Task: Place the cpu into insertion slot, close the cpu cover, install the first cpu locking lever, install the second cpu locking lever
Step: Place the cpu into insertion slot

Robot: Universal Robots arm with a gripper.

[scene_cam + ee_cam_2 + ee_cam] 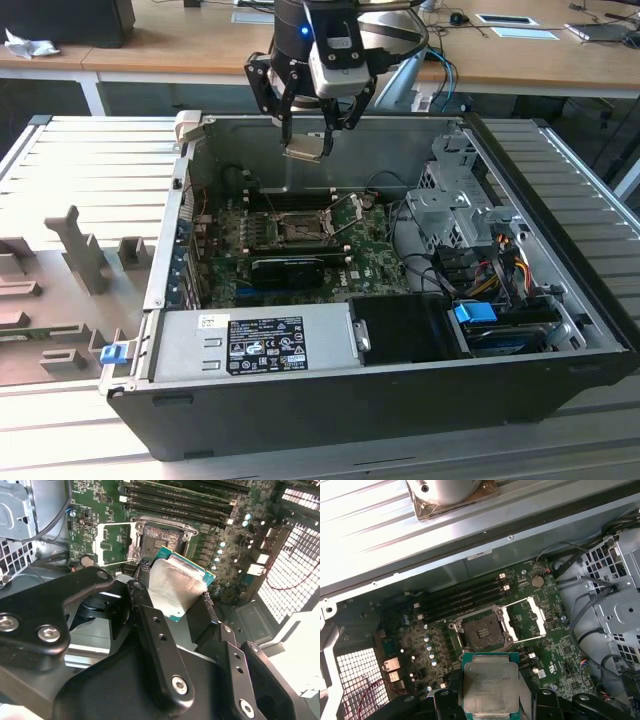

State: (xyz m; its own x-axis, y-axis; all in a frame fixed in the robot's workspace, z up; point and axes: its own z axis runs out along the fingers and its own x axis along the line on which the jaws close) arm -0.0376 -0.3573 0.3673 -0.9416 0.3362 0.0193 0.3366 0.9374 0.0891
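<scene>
Step one of four, placing the chip, appears to be in hand. The tool (308, 142) hangs above the open computer case (400, 385), its fingers closed onto two opposite edges of the cpu (491, 685). The chip is clear of the board, metal face up; in the second wrist view it looks tilted between the pads.

The insertion slot (481, 632) lies below the tool and a little ahead of its fingertips, well apart from the chip, and it is bare. The cpu cover (537, 615) is swung open and lies just beside the slot, on the side toward the round battery, so the socket is clear from above. The locking levers are too thin to make out with certainty; none looks latched.

Judged from this, the placing calls for three things:
- bringing the chip over the socket until their outlines coincide;
- levelling it and squaring its edges to the silvery rim;
- lowering it straight down without dragging across the contacts.

The cover and both levers are not yet dealt with.
</scene>
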